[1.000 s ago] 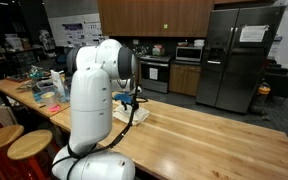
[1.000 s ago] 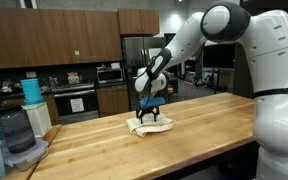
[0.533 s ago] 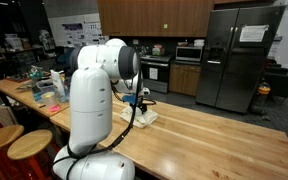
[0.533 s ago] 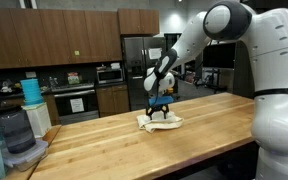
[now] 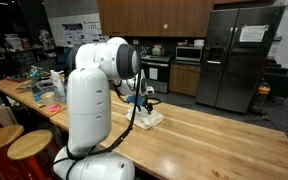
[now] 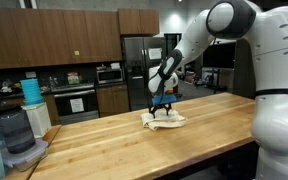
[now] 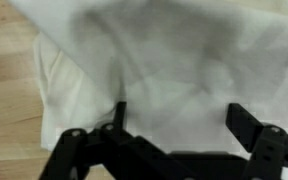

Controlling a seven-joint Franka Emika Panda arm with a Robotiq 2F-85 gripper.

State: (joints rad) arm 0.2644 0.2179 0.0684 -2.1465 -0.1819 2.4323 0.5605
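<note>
One white cloth [image 5: 150, 118] lay crumpled on the wooden table [image 5: 224, 135], near the middle of its width, with the gripper [image 5: 143, 102] directly above it and down upon it. In an exterior view the cloth [image 6: 166, 120] appeared as a low, rumpled heap beneath the gripper [image 6: 162, 110]. The wrist view showed the cloth [image 7: 174, 55] filling most of the picture, folded and creased, with bare wood visible only at the left edge.

The gripper [image 7: 179, 125] stood with its two black fingers [image 7: 118, 112] spread wide and cloth lying across the gap between them. No fold could be seen pinched between the tips.

Handling, as a judgement: the cloth looked light, soft and limp. It would likely sag, bunch and slide over the smooth wood instead of holding its shape. A raised ridge or a free corner would probably give the surest hold, since flat fabric offers little to close on.

Containers stood well apart from the cloth, at the near left end of the table in the second exterior view: a teal-topped container [image 6: 31, 90] and a dark jar [image 6: 14, 135]. Their contents could not be made out.
</note>
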